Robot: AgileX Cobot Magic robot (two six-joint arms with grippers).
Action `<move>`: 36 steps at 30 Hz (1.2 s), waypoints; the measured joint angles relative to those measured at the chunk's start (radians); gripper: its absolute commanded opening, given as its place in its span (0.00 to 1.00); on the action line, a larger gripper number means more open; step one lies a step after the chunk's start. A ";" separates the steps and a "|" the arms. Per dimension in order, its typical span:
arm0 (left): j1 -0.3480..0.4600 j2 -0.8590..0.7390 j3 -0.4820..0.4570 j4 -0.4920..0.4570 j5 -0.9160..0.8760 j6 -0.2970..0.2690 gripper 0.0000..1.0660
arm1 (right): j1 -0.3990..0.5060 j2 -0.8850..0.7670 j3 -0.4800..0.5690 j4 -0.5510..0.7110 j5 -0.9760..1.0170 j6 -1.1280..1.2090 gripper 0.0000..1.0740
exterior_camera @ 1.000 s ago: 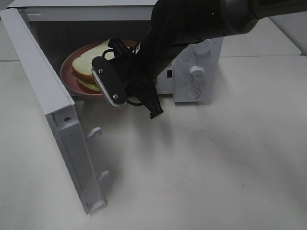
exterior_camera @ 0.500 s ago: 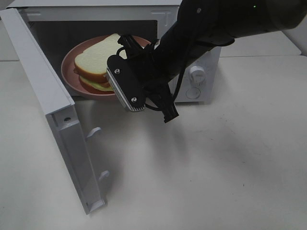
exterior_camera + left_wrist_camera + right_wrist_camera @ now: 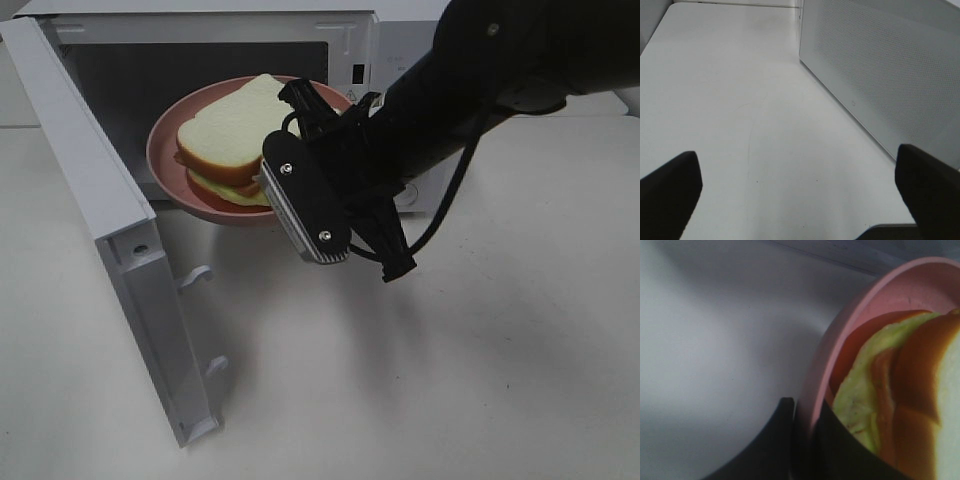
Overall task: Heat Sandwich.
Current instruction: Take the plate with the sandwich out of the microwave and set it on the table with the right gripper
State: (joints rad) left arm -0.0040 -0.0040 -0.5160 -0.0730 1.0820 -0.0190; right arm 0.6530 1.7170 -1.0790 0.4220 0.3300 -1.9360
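Observation:
The sandwich (image 3: pixel 235 130), white bread over orange-red and yellow-green layers, lies on a round pink plate (image 3: pixel 165 150). My right gripper (image 3: pixel 290 140) is shut on the plate's right rim and holds it at the mouth of the open microwave (image 3: pixel 200 30). The plate's near edge hangs past the front sill. Up close in the right wrist view, the gripper (image 3: pixel 805 440) pinches the pink plate rim (image 3: pixel 840 330) beside the sandwich (image 3: pixel 900 390). My left gripper (image 3: pixel 800 200) is open and holds nothing, over the table next to the microwave's perforated side wall (image 3: pixel 880 65).
The microwave door (image 3: pixel 110 230) stands swung open to the left, reaching to the table's front. The right arm covers most of the control panel (image 3: pixel 415 195). White tabletop (image 3: pixel 450 380) spreads in front and to the right.
The right gripper has carried the plate with the sandwich to the right and forward, from deep in the cavity to its mouth. The left gripper stays open.

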 measured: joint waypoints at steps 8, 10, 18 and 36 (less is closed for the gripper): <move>0.000 0.000 0.000 0.000 0.000 0.000 0.92 | 0.000 -0.100 0.121 0.001 -0.001 0.002 0.00; 0.000 0.000 0.000 0.000 0.000 0.000 0.92 | 0.000 -0.128 0.151 0.001 0.000 0.003 0.00; 0.000 0.000 0.000 0.000 0.000 0.000 0.92 | 0.000 -0.248 0.262 0.000 -0.003 0.054 0.00; 0.000 0.000 0.000 0.000 0.000 0.000 0.92 | 0.000 -0.528 0.527 -0.169 -0.033 0.319 0.01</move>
State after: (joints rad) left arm -0.0040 -0.0040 -0.5160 -0.0730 1.0820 -0.0190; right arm 0.6530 1.1890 -0.5520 0.2530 0.2970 -1.6170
